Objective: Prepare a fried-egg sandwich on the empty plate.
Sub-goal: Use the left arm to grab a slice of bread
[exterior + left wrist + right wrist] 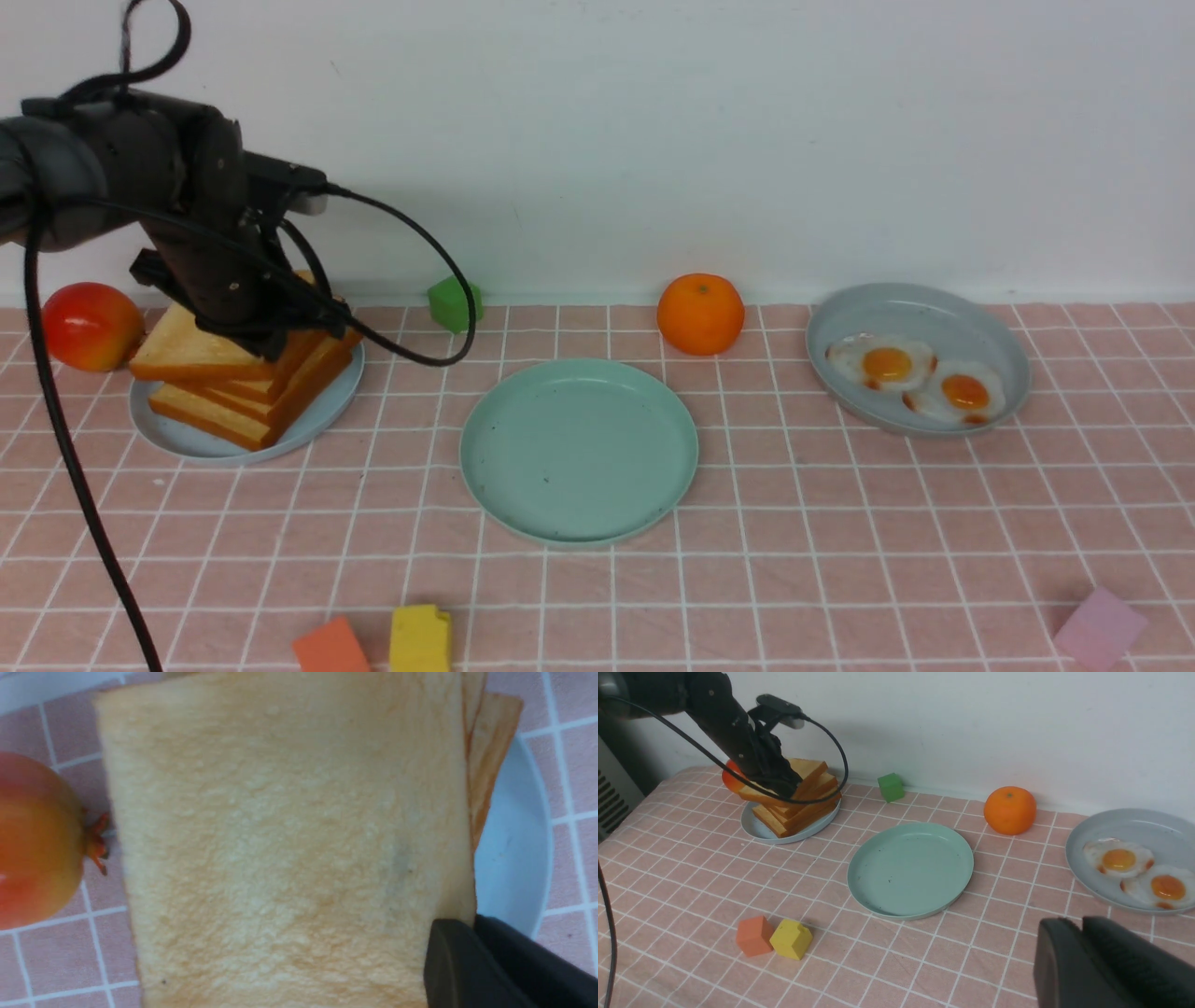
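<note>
The toast pile (238, 397) sits on a pale blue plate (187, 441) at the far left. My left gripper (271, 341) is almost shut and empty at one edge of the top toast slice (182, 350), which rests on the pile; in the left wrist view that slice (280, 835) fills the picture and the gripper (474, 921) is at its corner edge. The mint-green plate (579, 453) is empty at the middle. Two fried eggs (882, 362) lie on the grey plate (934, 308) at the right. My right gripper (1080, 926) is shut and empty, above the table near the grey plate.
A red-yellow fruit (89, 327) lies just left of the toast plate. A green cube (453, 303) and an orange (700, 313) stand near the back wall. Orange (331, 647) and yellow (420, 637) blocks lie at the front, a pink block (1100, 627) at the front right.
</note>
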